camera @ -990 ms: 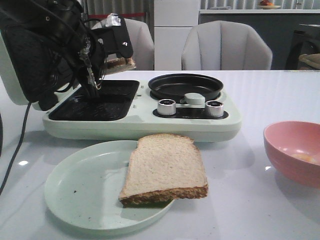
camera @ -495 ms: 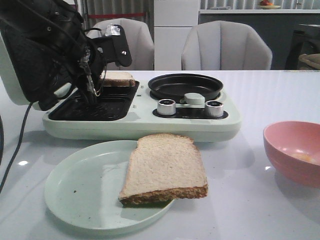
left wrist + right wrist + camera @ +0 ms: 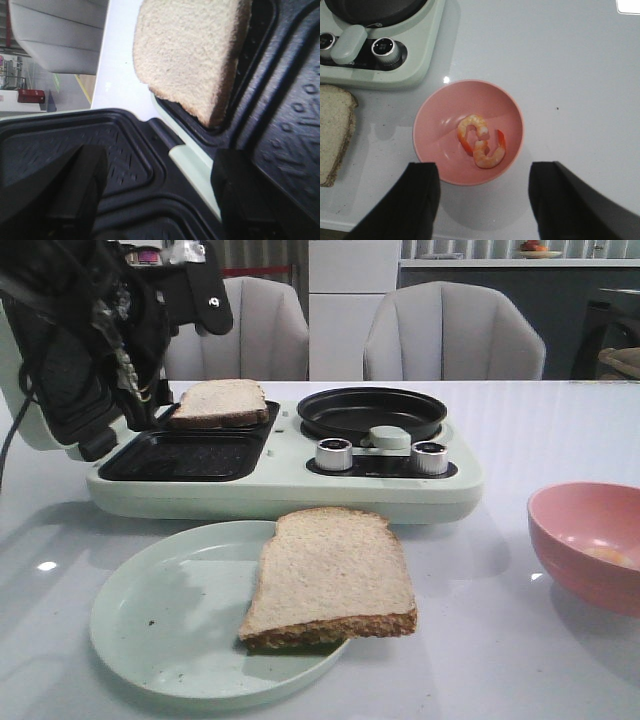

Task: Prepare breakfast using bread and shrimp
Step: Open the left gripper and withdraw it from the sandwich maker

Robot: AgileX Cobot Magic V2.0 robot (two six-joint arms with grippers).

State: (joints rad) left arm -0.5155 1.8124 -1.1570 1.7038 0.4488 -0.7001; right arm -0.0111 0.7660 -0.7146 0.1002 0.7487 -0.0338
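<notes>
Resting half in the rear of the breakfast maker's (image 3: pixel 300 490) open black grill tray (image 3: pixel 185 455), one bread slice (image 3: pixel 220 402) sits tilted, its far edge propped on the tray's back rim and hanging partly past it. The left hand (image 3: pixel 160 200) hangs above the tray beside the raised lid (image 3: pixel 55 390), its two dark fingers (image 3: pixel 75 190) spread wide with nothing between them, clear of the slice. The front part of the tray is bare.

Beside the tray, the round black pan (image 3: pixel 372 412) lies in the same pale green body, with two silver knobs (image 3: pixel 334 453) in front of it.

Nearer the front edge of the bench (image 3: pixel 520 420), a pale green plate (image 3: pixel 150 630) carries the second bread slice (image 3: pixel 330 575), which lies flat on the plate's right side and overhangs its rim toward the right. The plate's left half is uncovered.

Well to the right, apart from the plate and the appliance, stands a pink bowl (image 3: pixel 468 131). Two curled shrimp (image 3: pixel 481 141) lie touching each other at its bottom. The right hand (image 3: pixel 485 200) hovers over the bowl's near rim, fingers (image 3: pixel 422 200) parted wide and gripping nothing. White bench surface stays open around the bowl on all sides, and two grey chairs (image 3: pixel 455 335) stand behind the far edge.
</notes>
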